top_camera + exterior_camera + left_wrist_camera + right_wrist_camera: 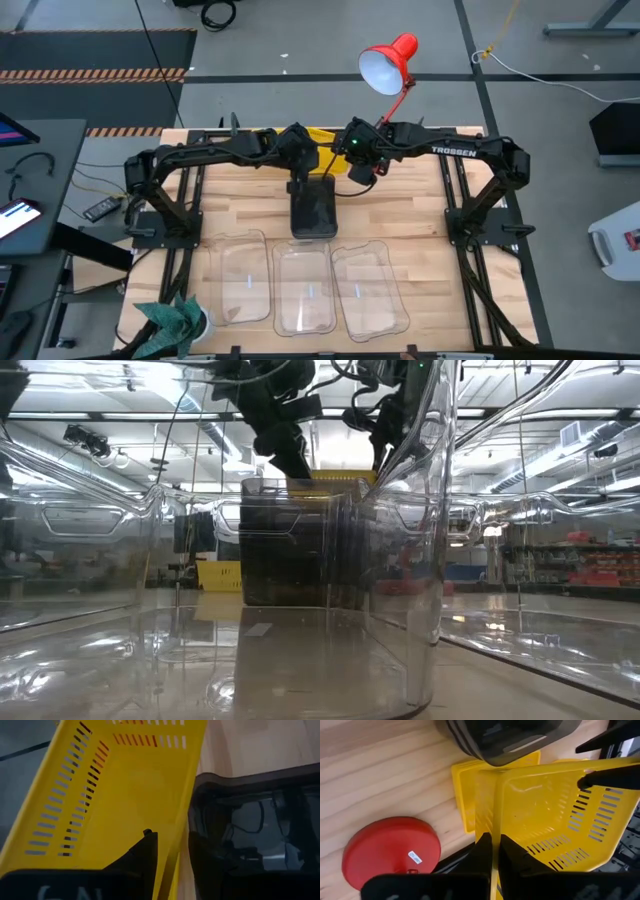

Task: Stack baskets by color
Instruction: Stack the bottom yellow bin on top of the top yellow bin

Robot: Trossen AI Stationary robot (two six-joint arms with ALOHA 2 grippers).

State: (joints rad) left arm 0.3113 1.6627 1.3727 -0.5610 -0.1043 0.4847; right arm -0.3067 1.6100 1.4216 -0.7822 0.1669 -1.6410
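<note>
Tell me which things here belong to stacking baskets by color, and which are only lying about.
Belong: yellow baskets, one pinched by the right gripper; smoky-grey baskets; clear baskets.
Lying about: red desk lamp; green potted plant.

**Low view: my two arms above a dark basket stack, seen through clear plastic**

A clear basket wall (420, 560) stands right in front of the lens and distorts everything behind it; more clear basket rims (80, 510) spread to both sides. Behind them, mid-table, sits the smoky-grey basket stack (290, 560), upright, with several nested rims visible at its near corner. A yellow basket edge (340, 476) shows just above the stack's rim. My two arms come down from the top: one dark gripper (290, 455) reaches the yellow edge, the other (385, 435) sits beside it. Finger positions cannot be made out here. A yellow basket (218, 574) stands on the table beyond.
</note>
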